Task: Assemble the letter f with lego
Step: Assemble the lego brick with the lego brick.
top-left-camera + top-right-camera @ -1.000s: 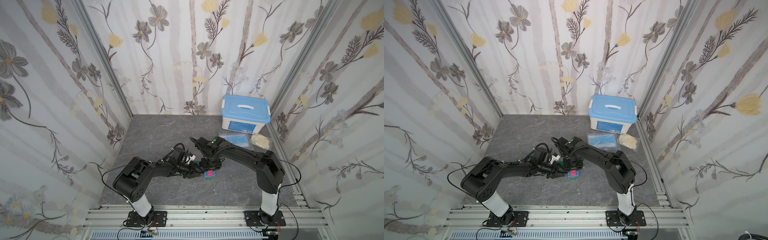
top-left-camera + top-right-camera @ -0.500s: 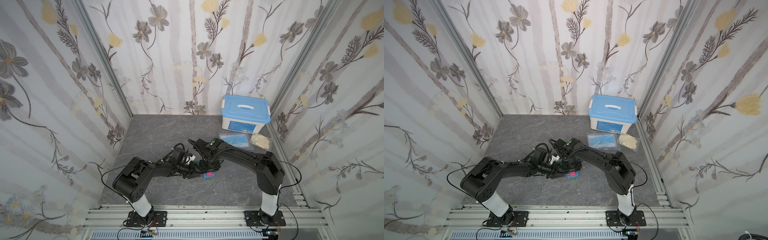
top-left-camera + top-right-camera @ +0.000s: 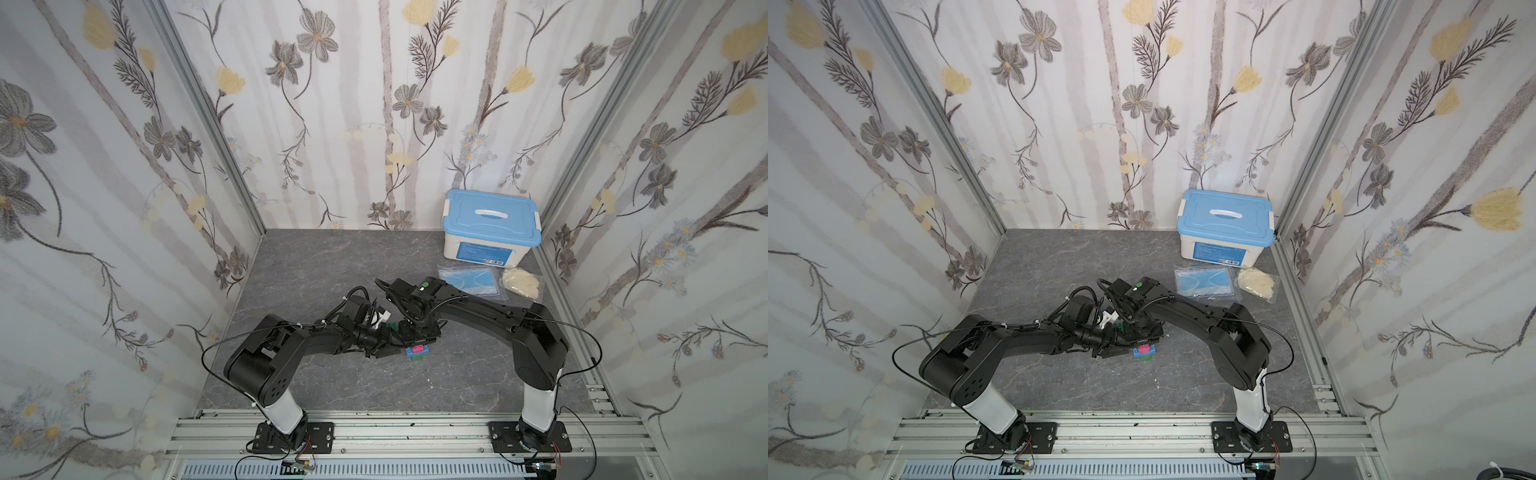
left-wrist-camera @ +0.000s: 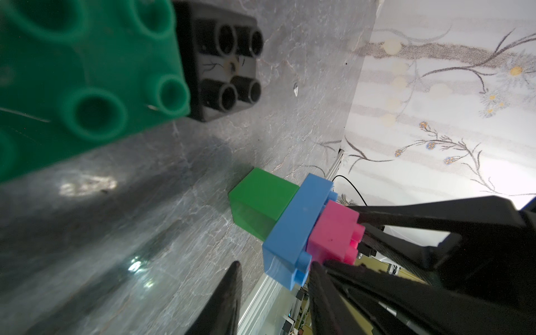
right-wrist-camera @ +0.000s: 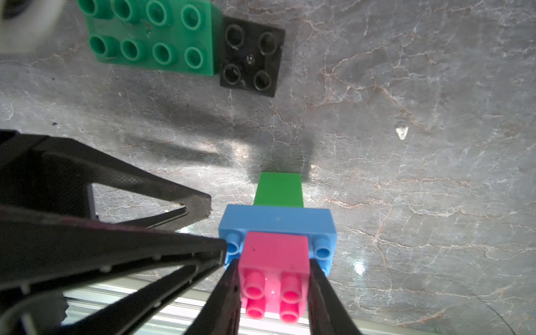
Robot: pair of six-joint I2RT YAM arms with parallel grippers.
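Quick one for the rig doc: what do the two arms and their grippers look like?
Left arm and right arm: black, rounded joints, white lower segment, black base plate. Thin black cables loop off both. Green dot near the right wrist, white part at the left. Gripper fingers: thin, black, tapered, woven texture.
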